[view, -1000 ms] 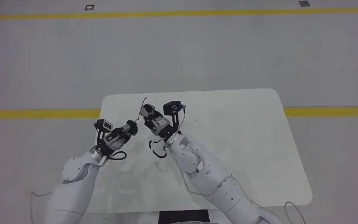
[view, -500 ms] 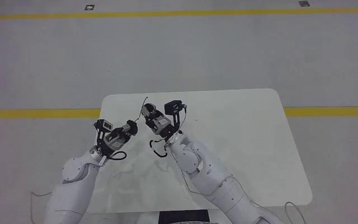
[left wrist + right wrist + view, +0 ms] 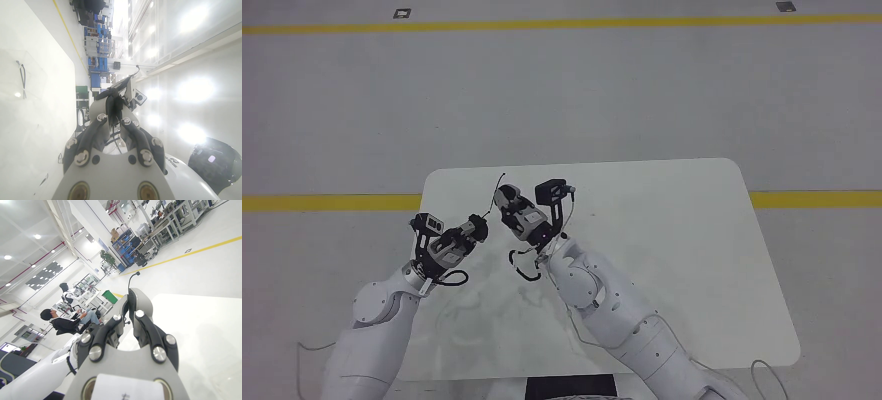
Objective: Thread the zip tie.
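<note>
Zip tie point(image 3: 129, 281), thin and black, is pinched between the closed fingers of the right gripper point(image 3: 129, 295). Its free length sticks out past the fingertips and bends over at the small head. The right gripper is held in the air above the white table point(image 3: 692, 260), near the far left corner, with its fingers pointing toward the far edge. The left gripper point(image 3: 113, 107) hangs just beside it, nearer the table's left edge and a little closer to the front edge, aimed toward the right gripper. Its black pads are pressed together; whether any part of the tie lies between them cannot be told. From the top view the two grippers are close together but apart.
</note>
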You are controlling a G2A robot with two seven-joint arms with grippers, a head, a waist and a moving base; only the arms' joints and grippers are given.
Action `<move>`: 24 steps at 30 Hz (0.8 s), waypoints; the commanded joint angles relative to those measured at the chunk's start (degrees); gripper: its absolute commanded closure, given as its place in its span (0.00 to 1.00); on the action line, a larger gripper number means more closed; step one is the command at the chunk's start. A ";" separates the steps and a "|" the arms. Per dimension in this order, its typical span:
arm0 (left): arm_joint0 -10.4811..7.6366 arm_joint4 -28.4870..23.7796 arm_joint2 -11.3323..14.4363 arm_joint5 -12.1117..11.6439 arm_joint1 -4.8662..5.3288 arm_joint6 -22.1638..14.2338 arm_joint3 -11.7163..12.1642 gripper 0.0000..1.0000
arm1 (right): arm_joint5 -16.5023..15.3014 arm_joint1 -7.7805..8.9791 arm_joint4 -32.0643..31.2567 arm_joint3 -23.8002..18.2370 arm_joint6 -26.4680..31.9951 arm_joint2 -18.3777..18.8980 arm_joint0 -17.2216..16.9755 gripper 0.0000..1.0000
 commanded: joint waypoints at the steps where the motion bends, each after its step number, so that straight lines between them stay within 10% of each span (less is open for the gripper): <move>1: 0.00 0.00 0.00 0.00 0.00 0.00 0.00 1.00 | 0.02 0.01 -0.01 -0.02 0.09 -0.03 -0.04 1.00; 24: 0.00 0.00 0.00 0.00 0.00 0.00 0.00 1.00 | -0.36 0.22 -0.49 -1.93 0.11 0.06 -0.70 1.00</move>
